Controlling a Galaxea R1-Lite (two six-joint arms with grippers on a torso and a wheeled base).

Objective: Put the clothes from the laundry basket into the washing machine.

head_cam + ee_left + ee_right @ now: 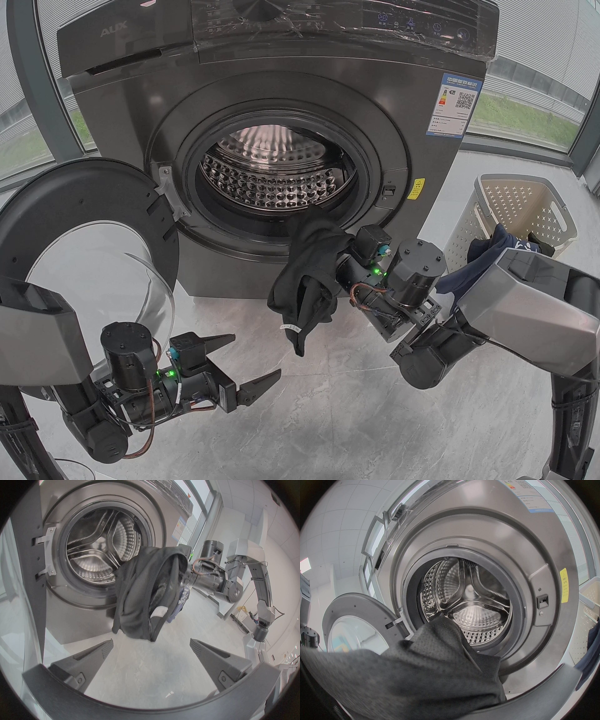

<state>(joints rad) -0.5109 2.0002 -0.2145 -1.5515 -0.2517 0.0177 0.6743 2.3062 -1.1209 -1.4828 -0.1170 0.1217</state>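
Observation:
A dark grey washing machine (269,87) stands ahead with its round door (81,206) swung open to the left and its steel drum (275,169) bare inside. My right gripper (334,265) is shut on a black garment (306,281) that hangs just below the drum opening, in front of its lower rim. The black garment (147,595) drapes down in the left wrist view and the black garment (418,673) covers the fingers in the right wrist view. My left gripper (253,362) is open, low over the floor at the left. A white laundry basket (550,212) at the right holds dark blue clothes (484,253).
Grey marble floor (331,406) stretches in front of the machine. Large windows (537,75) run behind it. The open door (22,583) stands close beside my left arm.

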